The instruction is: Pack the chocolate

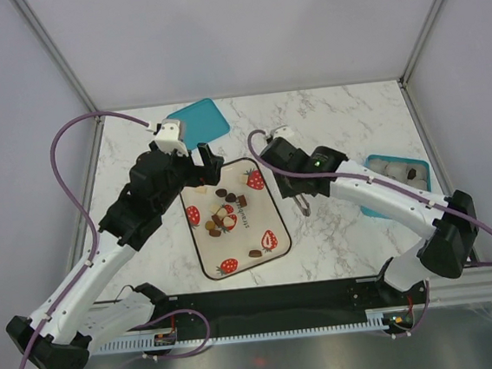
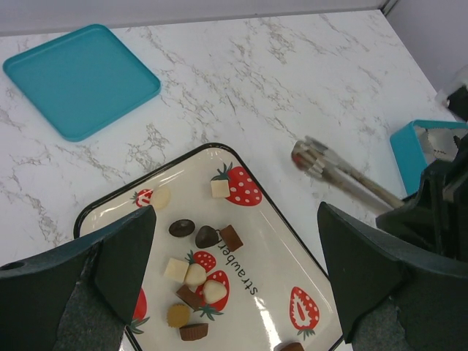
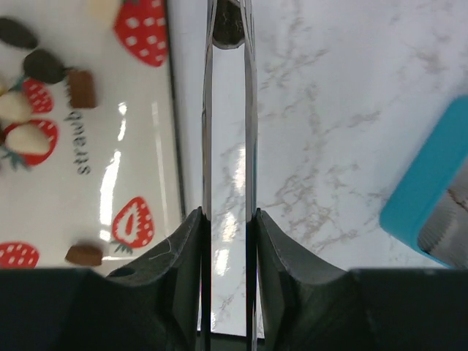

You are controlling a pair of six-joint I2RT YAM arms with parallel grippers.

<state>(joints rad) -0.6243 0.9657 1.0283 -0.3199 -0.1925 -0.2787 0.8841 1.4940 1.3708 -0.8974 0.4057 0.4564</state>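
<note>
"Carrying that piece across was the step in hand, I judged. How did the tongs (image 2: pixel 345 176) stand?"

"Narrow. The right gripper (image 3: pixel 227 219) pinched the two blades close together, and a dark chocolate (image 3: pixel 228 25) sat between their tips."

"What lay around them?"

"The tray (image 3: pixel 139 168) was just to their left, its rim running alongside the blades. Bare table (image 3: pixel 329 110) was under the tips. The box (image 3: pixel 428 183) sat off to their right, well apart."

"So what would have done it well?"

"A steady squeeze, I'd say. The piece was small and caught only at the very tips, so any slackening could have dropped it on the marble. I'd have swung right, slow and level. I'd have got the tips over the box's open middle, not its rim, and gone low before easing off."

"And the rest of the chocolate?"

"Left of the tongs, on the tray. Brown, tan and cream pieces (image 2: pixel 207 235) lay in a loose cluster there."

"The left gripper (image 2: pixel 235 252)?"

"Spread wide, holding nothing, over the tray to the tongs' left. It looked out of the path."
</note>
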